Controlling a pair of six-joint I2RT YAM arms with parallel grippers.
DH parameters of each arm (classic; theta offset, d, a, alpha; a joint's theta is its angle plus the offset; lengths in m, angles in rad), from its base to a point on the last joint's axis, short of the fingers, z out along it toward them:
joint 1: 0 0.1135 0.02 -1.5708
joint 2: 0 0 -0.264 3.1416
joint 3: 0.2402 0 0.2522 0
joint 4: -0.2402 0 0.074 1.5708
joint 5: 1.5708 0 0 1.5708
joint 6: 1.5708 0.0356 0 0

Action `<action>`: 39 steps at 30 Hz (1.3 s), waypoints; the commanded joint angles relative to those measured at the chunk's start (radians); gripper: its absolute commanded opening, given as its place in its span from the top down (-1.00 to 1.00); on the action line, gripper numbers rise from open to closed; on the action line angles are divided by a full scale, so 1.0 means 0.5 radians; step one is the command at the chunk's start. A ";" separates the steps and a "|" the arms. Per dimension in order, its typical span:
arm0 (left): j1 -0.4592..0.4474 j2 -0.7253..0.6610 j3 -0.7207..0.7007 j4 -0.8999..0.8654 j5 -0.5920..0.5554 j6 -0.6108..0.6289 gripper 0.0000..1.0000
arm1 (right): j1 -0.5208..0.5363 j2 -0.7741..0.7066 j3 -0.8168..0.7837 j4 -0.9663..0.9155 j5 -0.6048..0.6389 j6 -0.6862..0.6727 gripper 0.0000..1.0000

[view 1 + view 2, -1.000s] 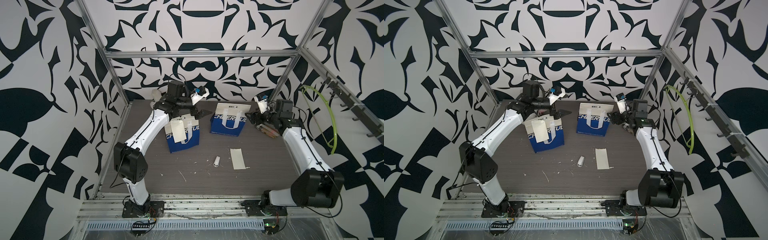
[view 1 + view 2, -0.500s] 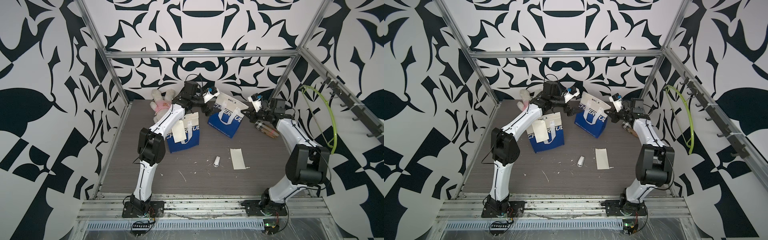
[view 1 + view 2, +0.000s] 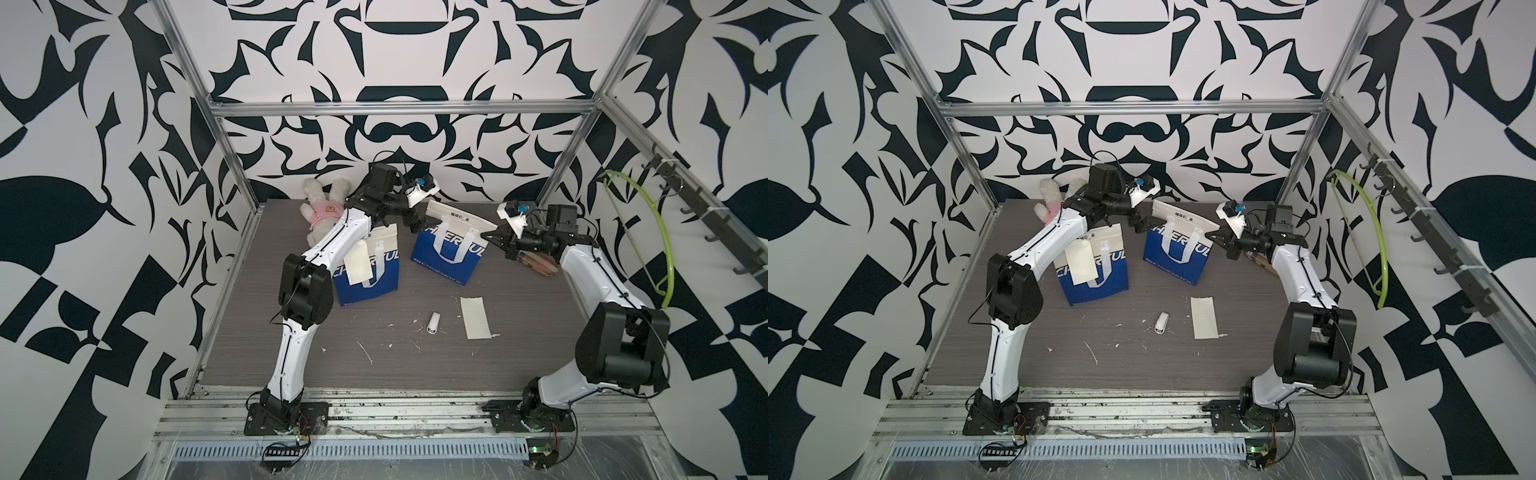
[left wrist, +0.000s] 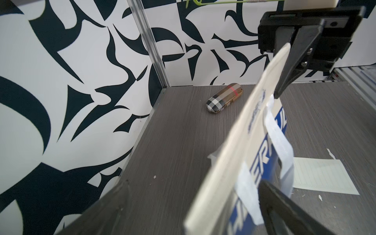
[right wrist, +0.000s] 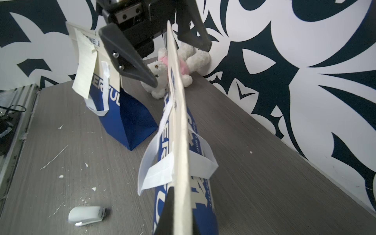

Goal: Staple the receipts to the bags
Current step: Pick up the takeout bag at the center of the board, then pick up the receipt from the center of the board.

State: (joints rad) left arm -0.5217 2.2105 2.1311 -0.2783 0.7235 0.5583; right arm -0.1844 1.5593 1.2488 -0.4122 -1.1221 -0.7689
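Two "CHEERFUL" bags stand at the back of the table. The left bag (image 3: 374,270) (image 3: 1104,270) is upright, and a cream receipt (image 3: 358,262) (image 3: 1079,262) hangs on its front. The right bag (image 3: 446,255) (image 3: 1177,257) is tilted. My right gripper (image 3: 494,237) (image 3: 1219,239) (image 5: 181,203) is shut on its flattened top edge at the right corner. My left gripper (image 3: 415,220) (image 3: 1142,222) (image 4: 194,183) is open, one finger on each side of that edge at the left corner. A second receipt (image 3: 476,318) (image 4: 321,177) lies flat in front, next to the white stapler (image 3: 433,323) (image 5: 86,216).
A plush rabbit (image 3: 324,212) (image 5: 162,67) lies at the back left by the wall. A plaid pouch (image 3: 540,264) (image 4: 223,97) lies at the back right, under my right arm. A green hoop (image 3: 660,232) hangs on the right wall. Small paper scraps dot the table's front.
My left gripper left the left bag and moved over to the right bag's top left corner. My right gripper shut on the bag's top right corner, and the bag now tilts.
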 commanded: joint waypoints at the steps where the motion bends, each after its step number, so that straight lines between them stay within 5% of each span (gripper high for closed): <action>1: 0.011 0.033 0.066 -0.009 0.186 0.038 -1.00 | -0.038 -0.033 0.151 -0.307 -0.232 -0.355 1.00; 7: 0.004 0.034 0.053 -0.228 0.520 0.089 -0.74 | -0.039 -0.037 0.136 -0.298 -0.210 -0.355 1.00; 12: 0.000 0.023 0.002 -0.277 0.578 0.089 -0.10 | -0.039 -0.071 0.092 -0.255 -0.217 -0.392 1.00; 17: -0.006 0.017 -0.016 -0.302 0.598 0.091 0.95 | -0.039 -0.054 0.092 -0.272 -0.190 -0.372 1.00; 21: -0.004 0.003 -0.066 -0.309 0.592 0.089 1.00 | -0.036 -0.077 0.074 -0.222 -0.146 -0.274 1.00; 25: -0.009 -0.024 -0.122 -0.270 0.547 0.045 1.00 | -0.036 -0.133 0.031 0.086 0.052 0.328 0.06; 26: -0.011 -0.036 -0.145 -0.240 0.510 0.026 1.00 | -0.036 -0.162 0.017 0.158 0.139 0.500 -0.47; 28: -0.013 -0.070 -0.204 -0.178 0.396 0.000 1.00 | -0.035 -0.249 -0.016 0.227 0.335 0.906 -0.81; 33: -0.021 -0.128 -0.351 -0.019 0.176 -0.119 1.00 | -0.002 -0.586 -0.134 -0.058 0.685 1.382 -0.90; 39: -0.036 -0.252 -0.625 0.383 -0.047 -0.278 1.00 | 0.114 -0.846 -0.127 -0.750 1.314 1.848 -0.75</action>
State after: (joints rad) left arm -0.5346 2.1151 1.8721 -0.1783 0.8017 0.4694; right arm -0.1326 1.1736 1.1881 -0.5968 -0.6514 -0.0444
